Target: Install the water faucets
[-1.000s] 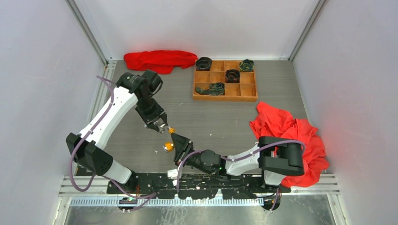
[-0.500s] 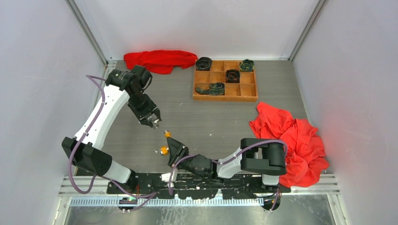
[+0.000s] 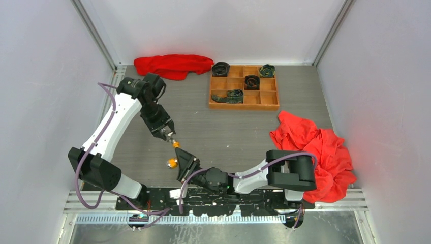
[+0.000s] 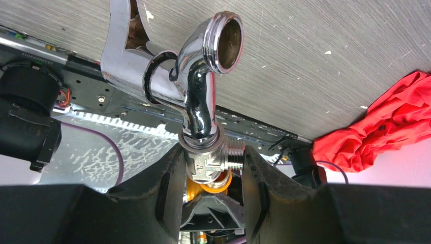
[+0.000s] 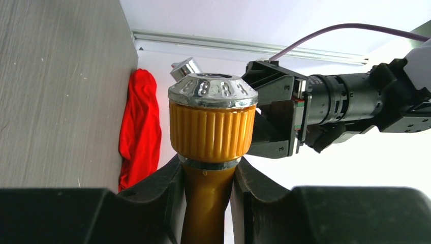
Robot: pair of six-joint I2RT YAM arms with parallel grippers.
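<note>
My left gripper [image 3: 169, 136] [image 4: 211, 175] is shut on the shiny silver water faucet [image 4: 201, 101], clamping its threaded body while the bent spout points away over the table. My right gripper [image 3: 179, 161] [image 5: 208, 183] is shut on the stem of the orange-yellow water faucet [image 5: 211, 129] [image 3: 172, 162], just below its ribbed collar and silver cap. The left gripper points down and the right one lies level, close together over the table's front left. The orange piece's capped end sits right by the silver piece; I cannot tell whether they touch.
A wooden compartment tray [image 3: 244, 105] with dark rolled items stands at the back right. One red cloth [image 3: 173, 65] lies at the back, another [image 3: 315, 147] is heaped at the right by the right arm's base.
Both grippers have shifted a little to the left with their pieces. The left gripper backed off half a second ago and has closed in on the orange piece again.
</note>
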